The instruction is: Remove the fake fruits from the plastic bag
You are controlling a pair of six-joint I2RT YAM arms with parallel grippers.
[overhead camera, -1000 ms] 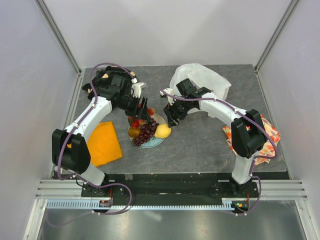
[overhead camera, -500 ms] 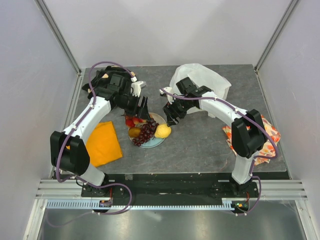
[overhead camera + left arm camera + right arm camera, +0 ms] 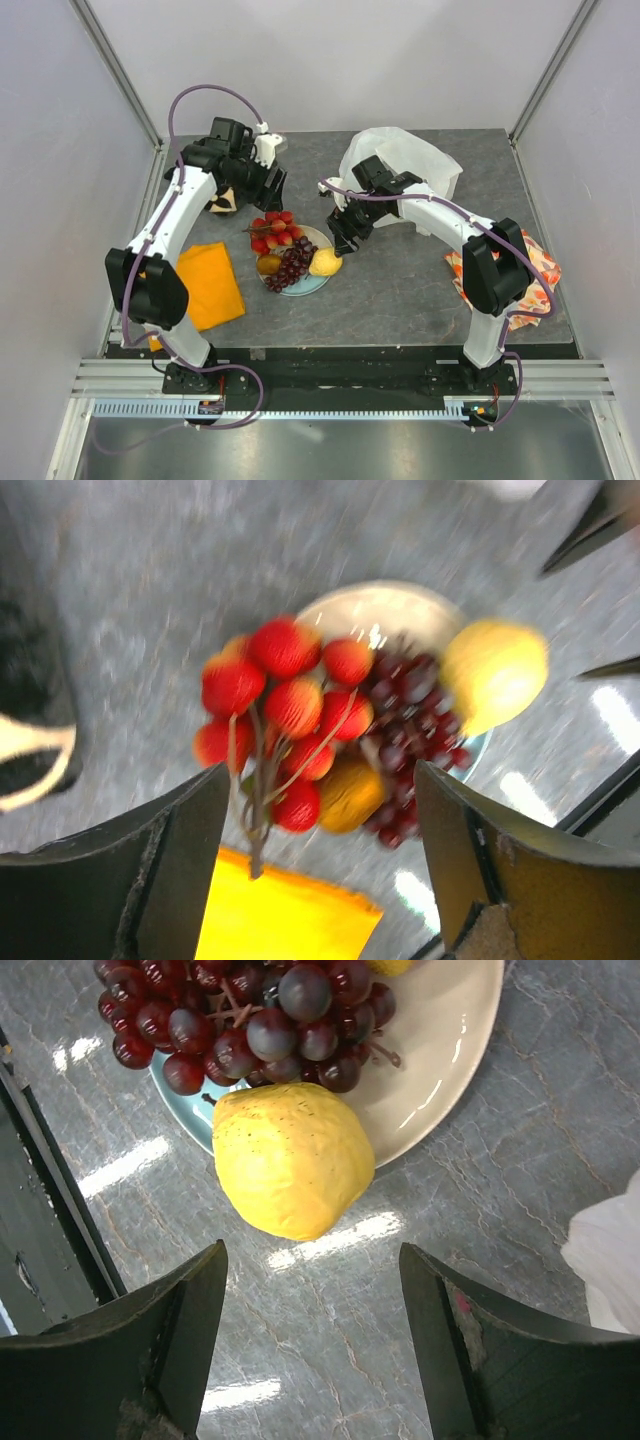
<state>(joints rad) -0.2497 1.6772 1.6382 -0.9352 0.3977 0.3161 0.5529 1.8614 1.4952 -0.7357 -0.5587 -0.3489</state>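
A plate (image 3: pixel 312 283) holds a red berry cluster (image 3: pixel 272 229), a dark grape bunch (image 3: pixel 292 264), a yellow lemon (image 3: pixel 325 262) and a brown oval piece (image 3: pixel 267 265). My left gripper (image 3: pixel 268 192) is open and empty, raised beyond the plate's far left. In its wrist view, the berries (image 3: pixel 285 695), grapes (image 3: pixel 415 715) and lemon (image 3: pixel 495 670) lie below the gripper (image 3: pixel 320 870). My right gripper (image 3: pixel 340 240) is open and empty just right of the lemon (image 3: pixel 290 1160); bare table shows between its jaws (image 3: pixel 315 1350). The white plastic bag (image 3: pixel 400 160) lies behind it. No citrus slice shows.
An orange cloth (image 3: pixel 205 285) lies left of the plate. A black bag (image 3: pixel 222 200) lies under the left arm. A fruit-patterned cloth (image 3: pixel 530 265) lies by the right arm's base. White walls enclose the table on three sides.
My left gripper has drawn back from over the plate toward the far left. The berry cluster now lies uncovered on the plate. The right gripper has hardly moved.
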